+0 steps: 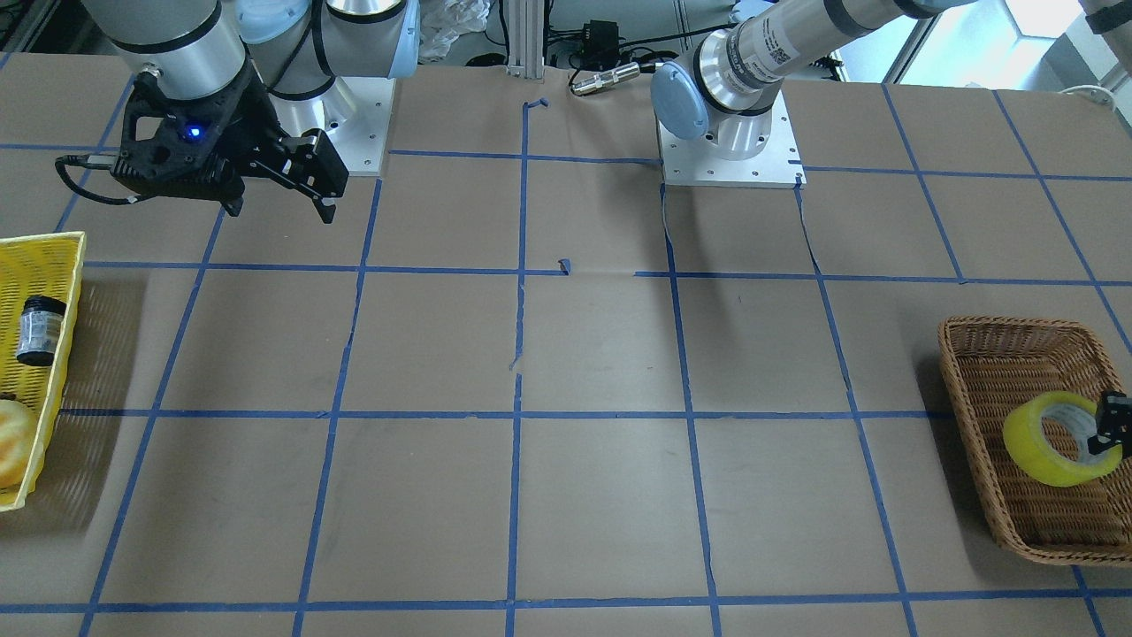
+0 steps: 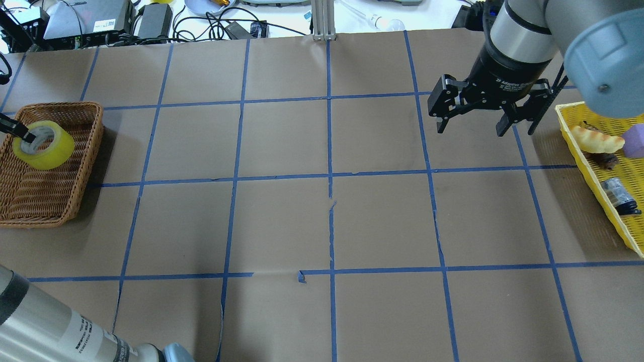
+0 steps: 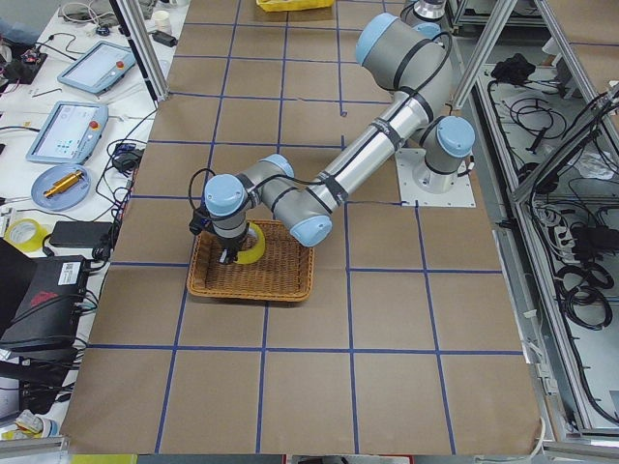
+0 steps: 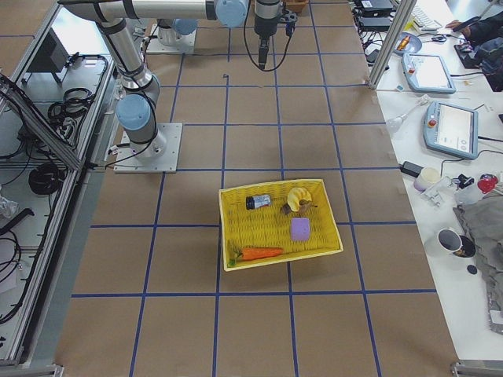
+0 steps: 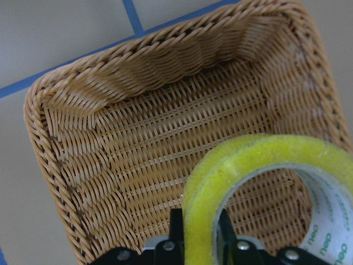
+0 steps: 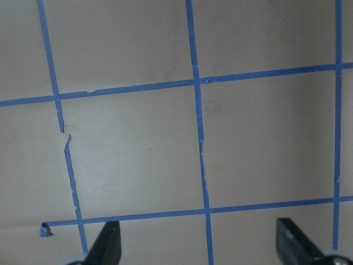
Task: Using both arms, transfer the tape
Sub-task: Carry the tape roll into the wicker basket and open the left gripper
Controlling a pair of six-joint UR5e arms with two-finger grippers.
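Overhead exterior view: the tape (image 2: pixel 50 151), a translucent yellow roll with a white core, sits tilted in a brown wicker basket (image 2: pixel 45 211) at the far left of the table (image 2: pixel 282 221). The left gripper (image 2: pixel 21 133) enters from the left edge with one black finger inside the core. The right gripper (image 2: pixel 470 129) hangs over bare brown paper at the far right, jaws spread wide with nothing between them. It is just left of a yellow plastic basket (image 2: pixel 598 201) holding a banana (image 2: pixel 596 142), a purple block (image 2: pixel 635 142) and a dark jar (image 2: pixel 620 195). Exterior front-facing view: the sides are mirrored. The roll sits tilted in the wicker basket at the right, clamped at its right rim, and the right gripper hovers at the upper left with a blue light lit on its body. Exterior left view: the left arm (image 3: pixel 329 184) stretches from its base down to the wicker basket, gripper pointing down onto the roll. Exterior right view: the right arm (image 4: pixel 157 9) runs along the top, and an orange carrot (image 4: pixel 259 253) also shows in the yellow basket. Left wrist-mounted view: two fingers (image 5: pixel 175 229) pinch the roll's wall between them — one outside, one in the core — with wicker weave behind. Whether the roll touches the basket floor cannot be told. Right wrist-mounted view: two fingertips (image 6: pixel 107 243) stand far apart at the bottom edge over blue grid lines (image 6: pixel 198 138).
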